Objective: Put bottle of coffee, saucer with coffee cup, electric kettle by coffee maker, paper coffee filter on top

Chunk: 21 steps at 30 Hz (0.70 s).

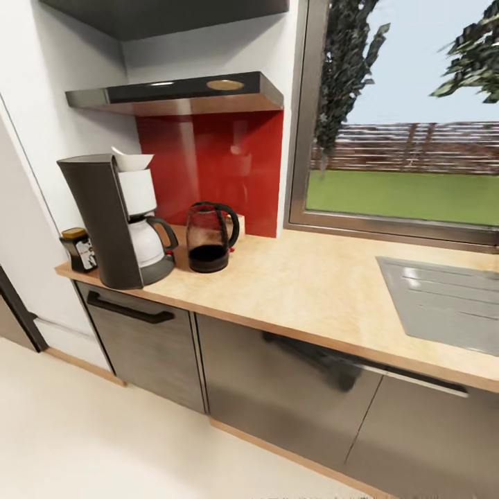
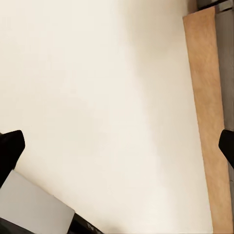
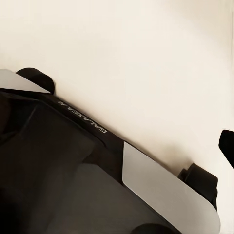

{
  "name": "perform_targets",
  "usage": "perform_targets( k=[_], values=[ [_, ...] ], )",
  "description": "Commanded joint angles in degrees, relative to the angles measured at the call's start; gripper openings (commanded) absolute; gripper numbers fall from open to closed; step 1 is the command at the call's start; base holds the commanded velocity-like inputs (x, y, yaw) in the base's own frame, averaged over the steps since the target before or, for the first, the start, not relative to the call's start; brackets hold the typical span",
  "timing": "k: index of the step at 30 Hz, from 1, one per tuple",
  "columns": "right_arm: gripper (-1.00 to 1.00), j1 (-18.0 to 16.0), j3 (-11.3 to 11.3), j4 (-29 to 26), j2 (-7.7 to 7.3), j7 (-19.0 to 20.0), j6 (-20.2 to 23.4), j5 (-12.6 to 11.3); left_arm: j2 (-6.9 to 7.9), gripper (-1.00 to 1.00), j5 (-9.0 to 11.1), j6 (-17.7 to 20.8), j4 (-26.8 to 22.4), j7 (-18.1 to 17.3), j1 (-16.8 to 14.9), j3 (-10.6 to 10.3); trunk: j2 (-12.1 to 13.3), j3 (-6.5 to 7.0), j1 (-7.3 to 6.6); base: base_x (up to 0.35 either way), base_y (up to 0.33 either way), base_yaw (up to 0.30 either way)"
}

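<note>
The coffee maker [image 1: 104, 222] stands at the left end of the countertop [image 1: 312, 291], with the paper coffee filter [image 1: 132, 161] sitting in its top. The bottle of coffee [image 1: 78, 248] is right beside it at the counter's left edge. On its other side stands the electric kettle [image 1: 208, 239]. The black kitchen shelf [image 1: 180, 93] hangs above them. The saucer and coffee cup are out of view. My left gripper [image 2: 117, 148] is open over the cream floor, holding nothing. My right gripper [image 3: 117, 146] is open above the robot's dark base, one fingertip [image 3: 226, 145] showing.
A grey steel sink [image 1: 443, 305] is set in the counter at the right, under a window [image 1: 402, 118]. Dark grey cabinets [image 1: 291, 388] run below the worktop. A wooden baseboard strip [image 2: 204, 112] borders the floor in the left wrist view.
</note>
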Motion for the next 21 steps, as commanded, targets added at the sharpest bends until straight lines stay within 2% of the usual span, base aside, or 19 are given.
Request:
perform_targets(
  k=[1, 21],
  values=[
    [1.0, -0.04, 0.49, 0.03, -0.01, 0.16, -0.22, -0.39, 0.01, 1.0, -0.26, 0.02, 0.05, -0.25, -0.03, 0.43, -0.03, -0.05, -0.01, -0.011, -0.009, -0.254],
    [1.0, -0.04, 0.49, 0.03, -0.04, 0.12, -0.31, -0.39, 0.01, 1.0, -0.26, 0.02, 0.05, -0.29, -0.03, 0.33, -0.03, -0.05, -0.01, -0.001, -0.001, -0.262]
  ],
)
